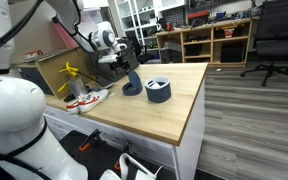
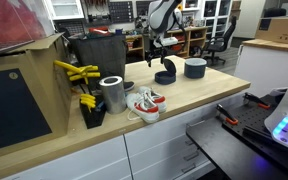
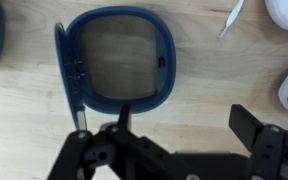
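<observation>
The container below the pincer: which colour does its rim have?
Blue; the container rim shows best in the wrist view.

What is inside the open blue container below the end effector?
In the wrist view, the blue container shows only a bare, dull floor; nothing lies in it. The open end effector hides a bit of its near rim.

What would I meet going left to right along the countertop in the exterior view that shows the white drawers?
Yellow clamps → silver canister → white and red shoe → blue hinged-lid box → dark round tub.
</observation>
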You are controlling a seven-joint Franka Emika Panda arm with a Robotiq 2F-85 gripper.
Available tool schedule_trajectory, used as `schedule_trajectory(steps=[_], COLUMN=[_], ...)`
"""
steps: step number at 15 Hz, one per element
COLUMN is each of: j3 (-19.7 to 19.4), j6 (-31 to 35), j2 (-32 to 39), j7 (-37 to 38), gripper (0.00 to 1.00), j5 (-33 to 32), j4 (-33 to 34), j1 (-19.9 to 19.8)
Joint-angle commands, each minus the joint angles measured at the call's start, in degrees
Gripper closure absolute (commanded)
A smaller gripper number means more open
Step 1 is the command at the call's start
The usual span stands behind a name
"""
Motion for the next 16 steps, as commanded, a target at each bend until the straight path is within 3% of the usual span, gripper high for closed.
schedule_trajectory(steps=[1, 9, 13, 16], j3=[1.7, 1.6, 2.2, 1.4], j6=[-0.9, -6.3, -13.2, -14.2], j2=[-8.0, -19.5, -21.5, -20.3], j7=[-6.1, -9.0, -20.7, -23.4], gripper=[0.0, 0.0, 0.0, 0.0], j5=[2.4, 4.6, 8.2, 4.8], j4=[-5.6, -13.2, -15.6, -16.2], j1=[-1.6, -3.8, -5.0, -5.1])
